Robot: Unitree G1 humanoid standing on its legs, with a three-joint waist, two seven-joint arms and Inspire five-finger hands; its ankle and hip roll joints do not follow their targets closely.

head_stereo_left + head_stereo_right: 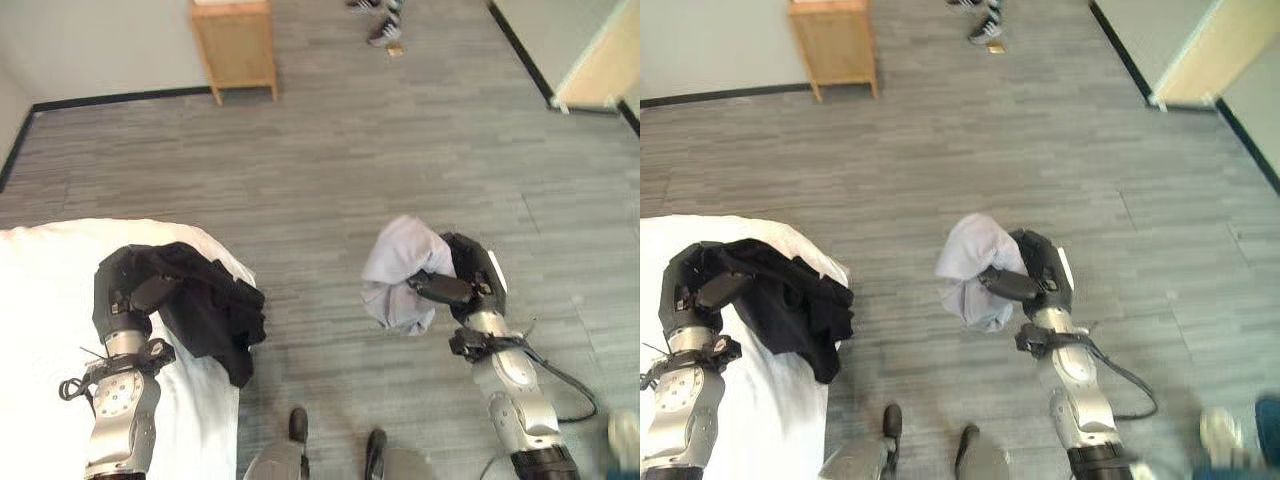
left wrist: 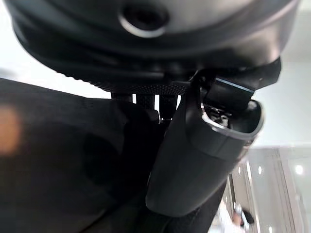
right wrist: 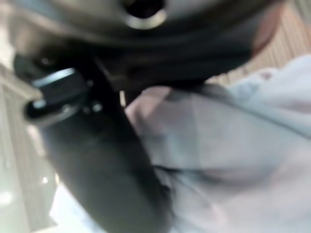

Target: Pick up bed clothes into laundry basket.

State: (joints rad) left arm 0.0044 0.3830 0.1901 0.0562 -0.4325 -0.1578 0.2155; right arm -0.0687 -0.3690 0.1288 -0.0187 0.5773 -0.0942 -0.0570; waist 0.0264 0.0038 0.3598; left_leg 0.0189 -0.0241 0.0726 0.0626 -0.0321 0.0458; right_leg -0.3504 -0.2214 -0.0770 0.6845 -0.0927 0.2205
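Wooden nightstand [image 1: 236,44] beyond bed [image 1: 40,300]

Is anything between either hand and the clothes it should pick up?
No. The left hand already grips the black garment over the bed; the right hand holds the pale lilac garment above the floor.

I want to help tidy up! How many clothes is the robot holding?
2. A black garment is clutched in the left hand over the edge of the white bed. A pale lilac garment is held in the right hand above the floor. More may be out of sight.
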